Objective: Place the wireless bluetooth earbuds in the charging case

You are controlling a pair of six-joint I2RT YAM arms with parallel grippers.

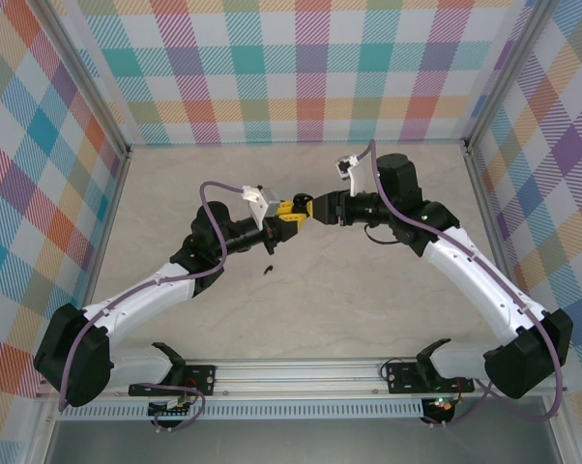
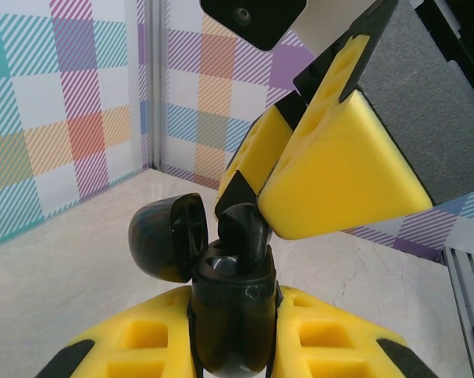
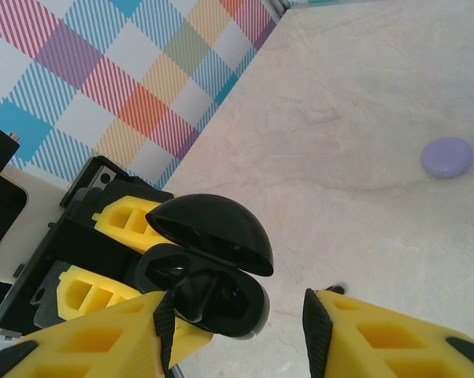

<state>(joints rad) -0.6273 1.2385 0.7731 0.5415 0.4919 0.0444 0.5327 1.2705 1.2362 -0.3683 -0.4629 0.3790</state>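
Note:
My left gripper [image 1: 289,211] is shut on a black charging case [image 2: 231,315], held upright above the table with its lid [image 2: 164,238] swung open. A black earbud [image 2: 245,230] stands in one slot of the case, its top sticking out. My right gripper [image 3: 237,335] is open right at the case [image 3: 213,272]. Its left finger [image 3: 103,339] sits against the earbud [image 3: 191,293], and its other finger [image 3: 379,339] stands well apart. A second black earbud [image 1: 269,268] lies on the table below the grippers.
A pale lilac round case [image 3: 447,156] lies closed on the marble tabletop, away from the grippers. Checked walls enclose the table on three sides. The right gripper's yellow fingers [image 2: 339,173] hang close above the black case.

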